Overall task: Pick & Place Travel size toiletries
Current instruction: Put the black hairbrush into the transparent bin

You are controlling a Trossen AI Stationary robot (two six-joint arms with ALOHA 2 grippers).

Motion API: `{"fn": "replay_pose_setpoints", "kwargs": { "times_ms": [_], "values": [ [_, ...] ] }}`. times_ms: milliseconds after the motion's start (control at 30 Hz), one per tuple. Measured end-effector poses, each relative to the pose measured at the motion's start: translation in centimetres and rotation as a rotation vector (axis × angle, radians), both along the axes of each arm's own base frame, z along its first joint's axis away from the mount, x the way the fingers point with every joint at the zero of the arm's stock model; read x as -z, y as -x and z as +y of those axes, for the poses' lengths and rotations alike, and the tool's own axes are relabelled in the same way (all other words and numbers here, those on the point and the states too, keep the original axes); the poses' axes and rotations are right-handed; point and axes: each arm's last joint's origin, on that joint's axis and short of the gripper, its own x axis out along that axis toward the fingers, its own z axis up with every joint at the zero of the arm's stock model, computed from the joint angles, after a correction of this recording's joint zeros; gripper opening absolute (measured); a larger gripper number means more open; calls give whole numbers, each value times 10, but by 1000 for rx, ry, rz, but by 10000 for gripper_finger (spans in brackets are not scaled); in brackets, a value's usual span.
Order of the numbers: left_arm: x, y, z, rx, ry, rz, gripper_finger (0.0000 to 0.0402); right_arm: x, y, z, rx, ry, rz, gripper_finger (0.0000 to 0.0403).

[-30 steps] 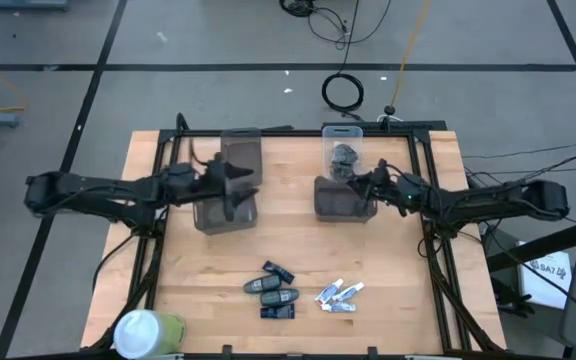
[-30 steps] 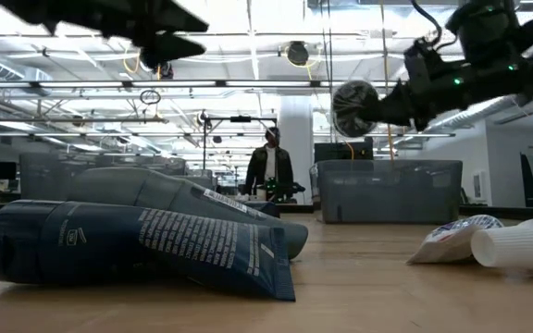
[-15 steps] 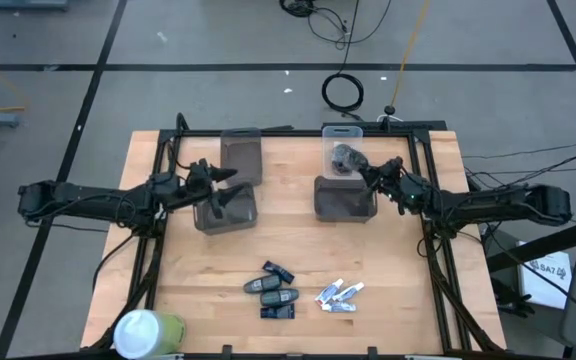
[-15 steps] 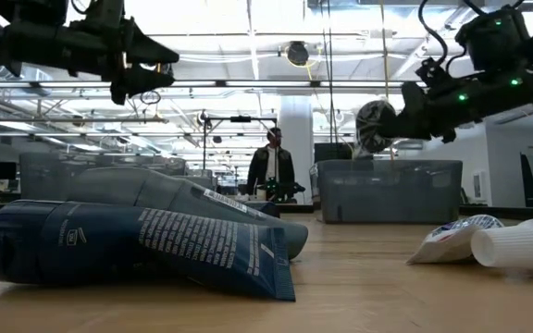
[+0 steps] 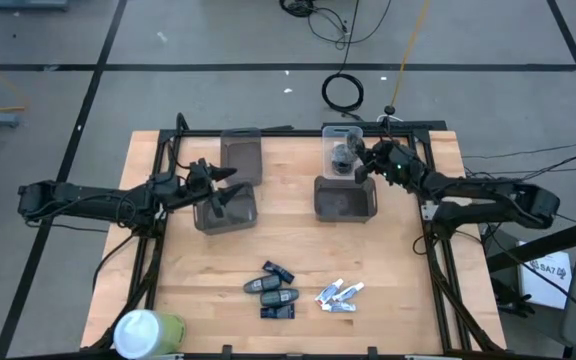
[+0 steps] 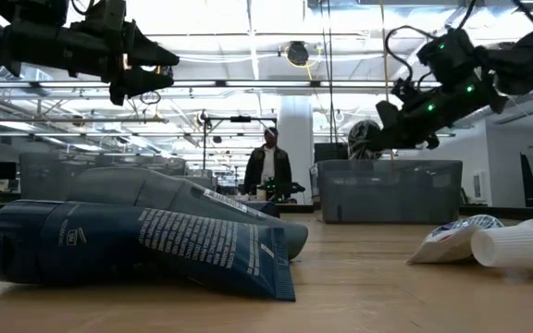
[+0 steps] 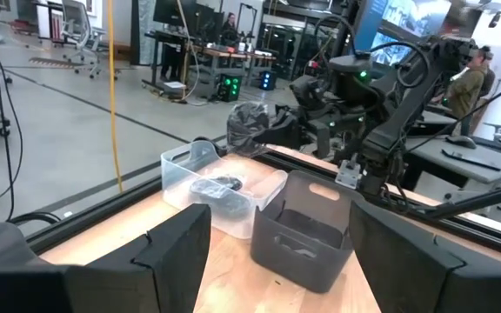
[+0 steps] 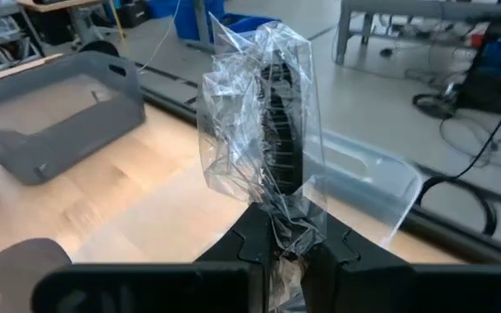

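My right gripper (image 5: 360, 163) is shut on a dark grey lump in clear wrap (image 8: 272, 130), held over the clear bin (image 5: 340, 140) at the table's far side. In the low view the lump (image 6: 363, 139) hangs in the air in front of that gripper (image 6: 384, 137). More dark wrapped pieces (image 7: 218, 184) lie inside the clear bin. My left gripper (image 5: 222, 190) is open above the left grey bin (image 5: 226, 212) and touches nothing. Dark oblong pieces (image 5: 272, 291) and little white tubes (image 5: 339, 294) lie flat near the table's near edge. My right gripper pinches the wrapped lump between its two fingers by the gathered end of the clear wrap (image 8: 290, 224). The fingers come from the table's right, slanting toward the far edge. The lump sticks out beyond the fingertips, lifted clear above the clear bin.
A second grey bin (image 5: 344, 200) stands just nearer than the clear bin. A big white-and-green cylinder (image 5: 146, 331) stands at the near left corner. Bare wood (image 5: 298, 245) lies between the bins and the toiletries. A person (image 6: 268, 171) stands far behind the table.
My right gripper has carried the wrapped lump toward the far edge and the clear bin, lowering it. My left gripper drew back toward the table's left and came down a little over the left grey bin, then kept still.
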Motion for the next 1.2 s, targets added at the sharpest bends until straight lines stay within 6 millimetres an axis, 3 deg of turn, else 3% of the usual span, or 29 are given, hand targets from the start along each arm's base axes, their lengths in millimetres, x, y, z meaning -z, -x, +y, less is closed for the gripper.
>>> {"fn": "replay_pose_setpoints", "kwargs": {
  "times_ms": [667,1200],
  "values": [
    [0,0,0,0,0,1,271,23,-14,-12,3,-39,-14,63],
    [0,0,0,0,1,1,271,22,-14,-13,19,-21,-18,158]
  ]
}}
